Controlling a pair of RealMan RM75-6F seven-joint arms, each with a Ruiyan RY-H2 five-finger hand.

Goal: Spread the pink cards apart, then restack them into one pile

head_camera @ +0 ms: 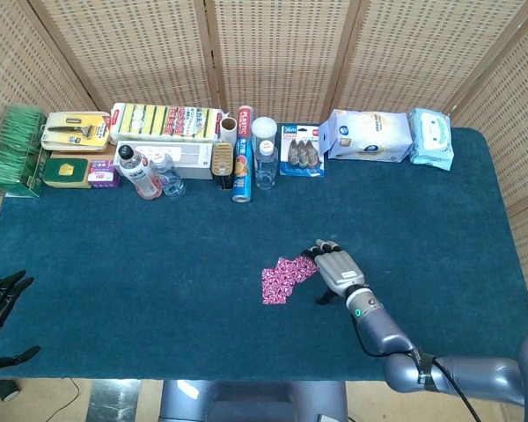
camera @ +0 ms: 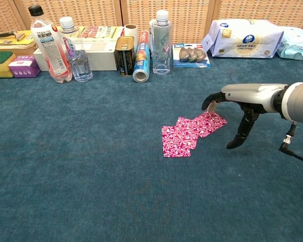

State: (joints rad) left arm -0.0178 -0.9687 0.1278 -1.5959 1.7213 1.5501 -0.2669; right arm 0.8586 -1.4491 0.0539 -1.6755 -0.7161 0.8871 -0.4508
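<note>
Several pink patterned cards (head_camera: 282, 278) lie fanned on the blue cloth, overlapping in a row that runs up and to the right (camera: 188, 134). My right hand (head_camera: 338, 266) hovers palm down at the fan's right end. In the chest view, the right hand (camera: 245, 97) has its fingertips (camera: 208, 104) curled down just above the outermost card and its thumb pointing at the cloth; I cannot tell if the fingertips touch. It holds nothing. My left hand (head_camera: 0, 299) rests at the table's near left corner, fingers apart and empty.
Along the back edge stands a row of goods: two bottles (camera: 50, 45), a can (camera: 124, 55), a foil roll (camera: 141, 63), a clear bottle (camera: 161, 43), a wipes pack (camera: 245, 38) and boxes (head_camera: 163, 123). Wicker screens close off the back.
</note>
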